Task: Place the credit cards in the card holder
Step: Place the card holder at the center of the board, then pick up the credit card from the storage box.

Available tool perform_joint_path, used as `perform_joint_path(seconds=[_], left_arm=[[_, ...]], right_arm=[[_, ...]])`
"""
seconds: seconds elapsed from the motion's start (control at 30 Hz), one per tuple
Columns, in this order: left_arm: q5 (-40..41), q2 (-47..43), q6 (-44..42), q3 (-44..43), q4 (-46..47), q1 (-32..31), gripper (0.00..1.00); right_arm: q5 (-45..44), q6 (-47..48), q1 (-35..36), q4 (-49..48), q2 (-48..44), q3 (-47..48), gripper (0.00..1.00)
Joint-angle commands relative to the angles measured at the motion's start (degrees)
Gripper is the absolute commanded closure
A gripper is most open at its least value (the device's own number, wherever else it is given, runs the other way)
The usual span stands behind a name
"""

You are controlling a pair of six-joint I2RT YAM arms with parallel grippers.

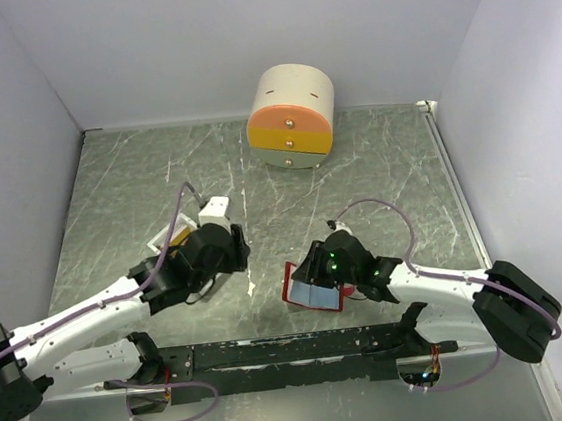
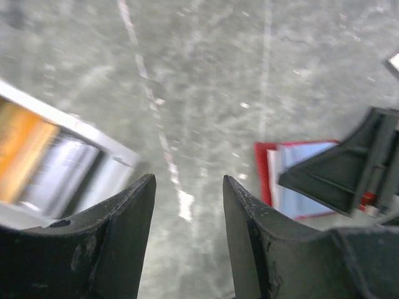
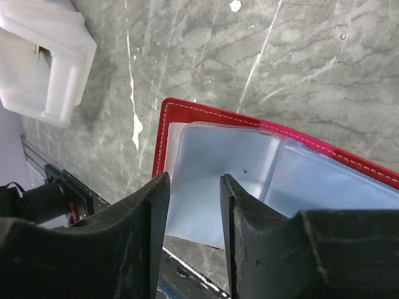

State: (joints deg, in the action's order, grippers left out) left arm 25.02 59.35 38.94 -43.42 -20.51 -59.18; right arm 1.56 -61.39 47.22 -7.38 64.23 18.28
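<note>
Red card holder (image 1: 308, 294) lies open, sleeves look empty; cards (image 2: 22, 149) sit in white tray (image 2: 115, 165), none inserted yet. L gripper (image 2: 188, 180) spread, empty; R gripper (image 3: 194, 180) half-spread above sleeve, pinching nothing.

Red card holder (image 3: 206, 115), pale-blue sleeves (image 3: 212, 162); grey veined table (image 3: 249, 50); blurred credit card (image 2: 22, 152) seemingly orange.

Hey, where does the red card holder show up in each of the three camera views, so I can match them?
Top view: the card holder lies low, right of centre, under the right hand.
Left wrist view: the card holder is at the right edge, partly behind that hand's dark finger.
Right wrist view: the card holder fills the centre and right, lying open beyond the fingertips.
Shared landmark: the right hand over it.
</note>
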Motion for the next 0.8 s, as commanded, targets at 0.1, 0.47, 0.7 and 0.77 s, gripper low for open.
perform_joint_path(seconds=[0.1,0.47,0.7,0.77], left_arm=[[-4.13,-2.82,-24.92,-3.08,-9.44,14.06,0.41],[-5.57,6.28,-40.71,-3.42,-8.32,23.84,0.4],[-7.09,11.2,-48.77,-0.23,-4.06,26.06,0.36],[-7.05,12.64,-49.94,0.2,-3.0,26.28,0.35]], right_arm=[[-0.08,2.66,-0.18,-1.17,2.33,0.68,0.64],[0.27,4.92,-0.14,-1.0,5.31,2.29,0.63],[0.54,5.88,-0.18,-0.38,5.56,2.28,0.62],[0.62,6.11,-0.13,-0.42,5.42,2.28,0.62]])
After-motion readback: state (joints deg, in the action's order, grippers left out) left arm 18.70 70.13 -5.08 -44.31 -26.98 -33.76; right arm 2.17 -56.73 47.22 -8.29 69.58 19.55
